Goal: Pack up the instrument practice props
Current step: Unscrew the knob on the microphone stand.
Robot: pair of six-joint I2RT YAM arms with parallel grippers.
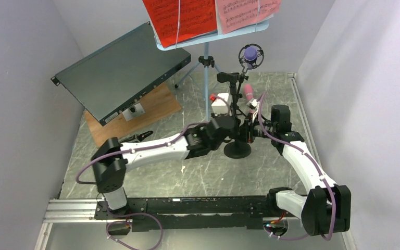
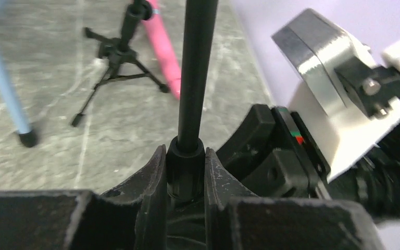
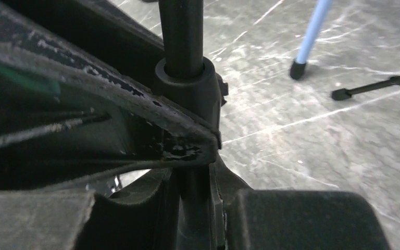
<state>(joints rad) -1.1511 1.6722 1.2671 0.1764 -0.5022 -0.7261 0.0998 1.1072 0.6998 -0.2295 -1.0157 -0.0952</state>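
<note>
A black mic support (image 1: pixel 238 150) with a round base stands mid-table. My left gripper (image 1: pixel 228 130) (image 2: pixel 186 169) is shut on the collar (image 2: pixel 186 156) of the support's pole. From the other side my right gripper (image 1: pixel 247 131) (image 3: pixel 198 200) is shut on the same pole (image 3: pixel 183 36), just below that collar. The purple microphone sits in its shock mount on a small black tripod (image 2: pixel 117 62) behind, with a long pink tube lying by it. The light-blue music rack (image 1: pixel 205 78) stands at the back with red pages (image 1: pixel 179 18) and a pink page (image 1: pixel 247 13).
A large dark flat metal box (image 1: pixel 117 70) leans on a wooden board (image 1: pixel 156 107) at the back left. Black pliers (image 1: pixel 140 137) lie by the left arm. A white block (image 1: pixel 221 104) is part of my left arm, at its gripper. One light-blue rack leg (image 2: pixel 5 88) (image 3: pixel 307 39) stands close by.
</note>
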